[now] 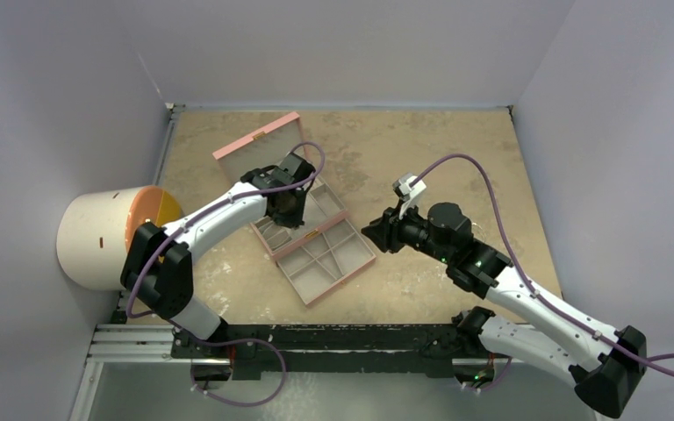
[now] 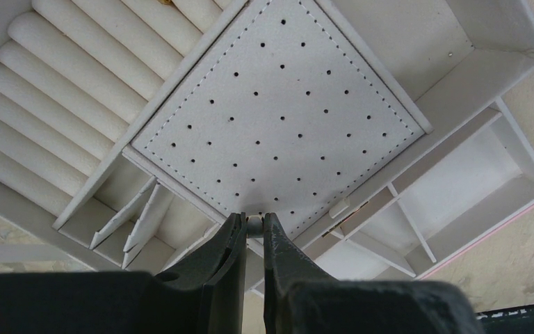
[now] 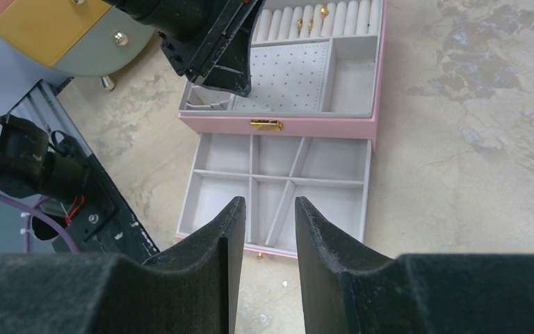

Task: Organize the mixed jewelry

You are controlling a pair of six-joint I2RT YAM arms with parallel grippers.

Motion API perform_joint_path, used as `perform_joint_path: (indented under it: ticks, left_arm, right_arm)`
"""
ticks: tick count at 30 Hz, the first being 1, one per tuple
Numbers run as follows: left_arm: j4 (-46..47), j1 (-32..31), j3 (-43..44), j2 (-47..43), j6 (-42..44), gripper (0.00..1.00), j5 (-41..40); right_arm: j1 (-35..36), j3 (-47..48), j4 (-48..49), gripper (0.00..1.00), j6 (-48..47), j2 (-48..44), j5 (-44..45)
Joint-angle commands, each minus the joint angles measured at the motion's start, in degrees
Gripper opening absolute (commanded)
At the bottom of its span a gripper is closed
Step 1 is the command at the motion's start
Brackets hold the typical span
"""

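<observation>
Left gripper (image 2: 254, 220) is pinched nearly shut on a tiny pale metal piece (image 2: 253, 224), right over the dotted pad (image 2: 278, 118) in the pink box (image 3: 320, 127). Gold rings (image 3: 311, 24) sit in the ring rolls (image 3: 278, 21). Right gripper (image 3: 270, 203) hangs half-open and empty above the drawer (image 3: 215, 195).

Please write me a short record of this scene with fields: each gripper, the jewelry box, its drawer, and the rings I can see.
left gripper: closed on a tiny pale piece, above the perforated panel
right gripper: open, empty, pointed at the drawer
jewelry box: pink, lid open, drawer pulled out
drawer: divided compartments, no pieces visible
gold rings: seated in the ring rolls of the top tray
</observation>
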Motion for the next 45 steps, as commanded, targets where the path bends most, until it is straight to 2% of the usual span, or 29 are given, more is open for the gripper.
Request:
perform_joint_path:
  ticks: [1,16,30,31,33,39,45]
  left_arm:
    - [0.3,-0.1,-0.3,-1.7,0.9,0.00,-0.4]
    - [1.6,-0.7,-0.3,0.1,0.9,0.00,1.0]
    - [1.7,-0.8,-1.9,1.2,1.0,0.00,-2.8]
    - [1.6,-0.8,-1.9,1.3,0.9,0.01,-3.1]
    - [1.7,-0.8,-1.9,1.2,0.9,0.12,-3.2]
    - [1.6,-1.0,-1.1,-0.5,1.1,0.37,-2.7]
    - [1.4,-1.0,0.4,-3.8,1.1,0.43,-2.9]
  right_arm:
    - [0.0,0.0,2.4,0.35,0.7,0.0,-0.7]
    - [0.0,-0.2,2.2,0.35,0.8,-0.1,-0.5]
    - [0.0,-0.5,2.0,0.36,0.8,-0.3,-0.2]
    - [0.0,-0.4,2.0,0.36,0.9,-0.3,-0.2]
    - [0.0,-0.5,1.8,0.37,1.1,-0.2,0.0]
    - [0.0,0.4,0.3,0.41,1.3,-0.2,1.7]
    - [0.0,0.7,-4.1,0.46,3.7,-0.2,5.8]
